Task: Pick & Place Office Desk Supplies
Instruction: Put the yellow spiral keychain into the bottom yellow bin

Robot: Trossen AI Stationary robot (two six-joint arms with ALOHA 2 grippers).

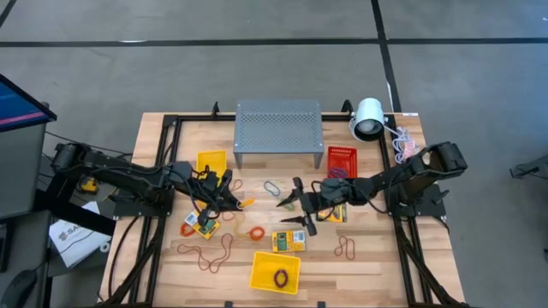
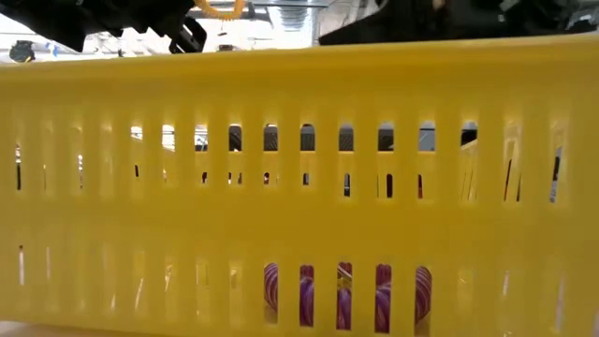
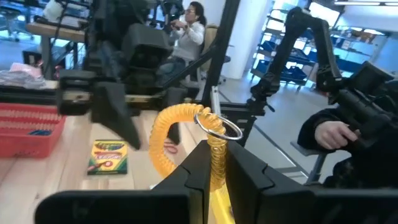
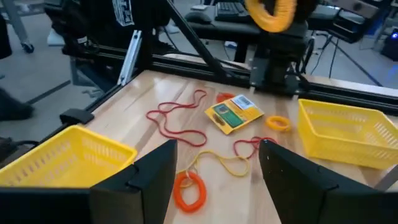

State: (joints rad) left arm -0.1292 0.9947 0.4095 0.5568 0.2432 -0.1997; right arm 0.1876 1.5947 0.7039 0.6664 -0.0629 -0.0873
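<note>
Wooden tabletop was cluttered, black frame round it, grey floor beyond. Nearest edge: yellow basket already had a dark rubber-band loop in it, so sorting looked started, far from done. Still loose: long red band, orange coil, red loop, crayon box mid-table.

Left gripper was pinched nearly shut on a yellow spiral cord with a key ring, lifted above the table beside the second crayon box. Right gripper hung mid-table, fingers spread about halfway, nothing between them.

Far side: another yellow basket, red basket, grey perforated stand, white lamp.

Writing: crayon box label read "Crayola"; it had a barcode sticker.
</note>
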